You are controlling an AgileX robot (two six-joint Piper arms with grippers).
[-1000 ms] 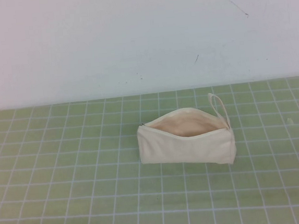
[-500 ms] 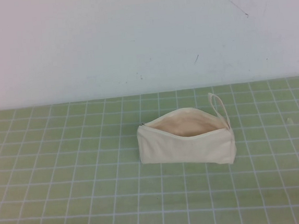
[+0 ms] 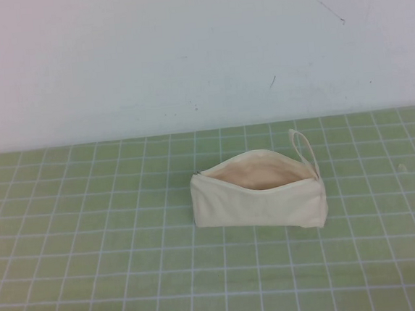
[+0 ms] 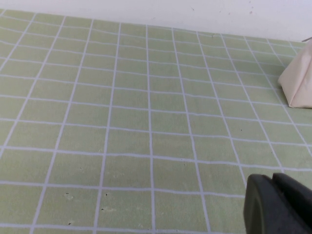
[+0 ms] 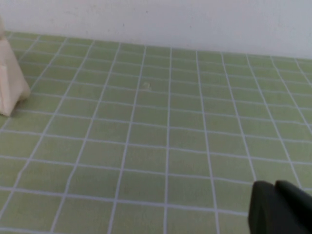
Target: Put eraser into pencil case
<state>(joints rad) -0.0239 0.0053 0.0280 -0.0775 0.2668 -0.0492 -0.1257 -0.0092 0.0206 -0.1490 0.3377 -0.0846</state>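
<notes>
The pencil case [image 3: 259, 202] is a cream fabric pouch lying on the green grid mat, right of centre. Its zip gapes open and shows the beige lining, and its loop strap [image 3: 301, 146] is at its right end. One end of the case shows in the left wrist view [image 4: 298, 83] and the other end in the right wrist view [image 5: 9, 80]. No eraser shows in any view. My left gripper [image 4: 274, 178] is shut and empty, low over the mat, well left of the case. My right gripper [image 5: 275, 184] is shut and empty, well right of it. Neither arm shows in the high view.
A tiny pale speck [image 3: 403, 168] lies on the mat right of the case, also in the right wrist view [image 5: 146, 86]; I cannot tell what it is. A white wall [image 3: 199, 54] stands behind the mat.
</notes>
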